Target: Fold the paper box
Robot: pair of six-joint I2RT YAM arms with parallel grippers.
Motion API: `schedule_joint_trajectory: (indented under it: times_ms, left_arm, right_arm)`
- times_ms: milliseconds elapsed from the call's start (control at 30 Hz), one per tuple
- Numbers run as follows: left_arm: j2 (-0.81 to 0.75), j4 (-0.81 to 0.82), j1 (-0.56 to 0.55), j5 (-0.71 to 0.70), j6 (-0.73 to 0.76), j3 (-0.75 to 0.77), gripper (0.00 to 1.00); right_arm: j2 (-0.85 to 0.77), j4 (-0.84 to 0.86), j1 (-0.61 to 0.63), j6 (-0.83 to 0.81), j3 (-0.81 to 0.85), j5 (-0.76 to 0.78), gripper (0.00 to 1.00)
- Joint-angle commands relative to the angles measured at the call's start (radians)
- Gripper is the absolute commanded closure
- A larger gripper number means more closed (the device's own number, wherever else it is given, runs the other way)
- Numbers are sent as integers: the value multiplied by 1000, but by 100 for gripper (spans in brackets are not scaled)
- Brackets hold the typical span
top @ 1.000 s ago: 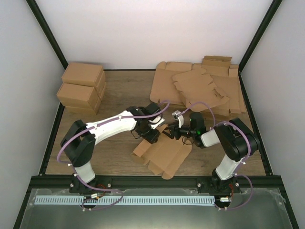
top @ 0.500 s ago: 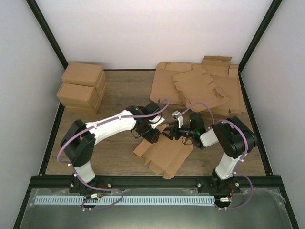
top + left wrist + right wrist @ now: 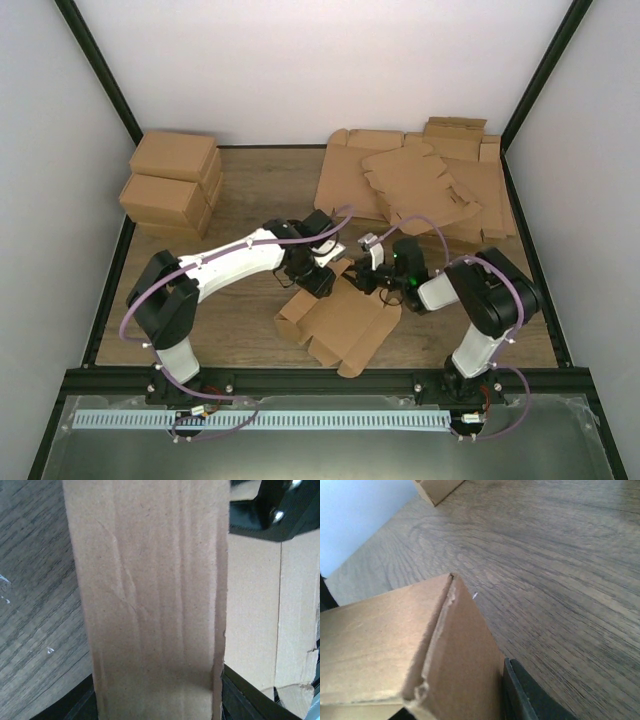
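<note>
The paper box (image 3: 345, 322) is a brown cardboard blank lying mostly flat near the table's front, with its far flaps raised. My left gripper (image 3: 322, 276) is at its far left flap. In the left wrist view that flap (image 3: 150, 605) faces the camera and fills the gap between my two dark fingers (image 3: 245, 697). My right gripper (image 3: 364, 272) is at the far right flap. In the right wrist view a folded cardboard corner (image 3: 450, 645) sits between the jaws, pressed against the right finger (image 3: 522, 697).
Several flat cardboard blanks (image 3: 420, 185) are piled at the back right. Folded brown cartons (image 3: 170, 185) are stacked at the back left. Black frame rails (image 3: 300, 378) border the wooden table. The two grippers are close together over the box.
Both grippers shifted only slightly. The box's near left corner slid a little left.
</note>
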Motion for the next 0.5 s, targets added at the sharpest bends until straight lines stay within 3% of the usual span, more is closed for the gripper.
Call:
schedule_joint_trajectory:
  times_ms: [0,233,367,467]
  left_arm:
    - [15,11,2,16,11,24,48]
    - [12,13,3,29,6,27,48]
    - [13,17,3,37,-2,25,48]
    - [16,21,3,33,-7,29,48]
  right_arm:
    - [-68,-71,97,-66,9,234,79]
    - [-130,-70,157,-64,-16,492,97]
    - [-157,-75,194,-60,-29,607,98]
    - [-162,-70,198,-59,-36,612,95]
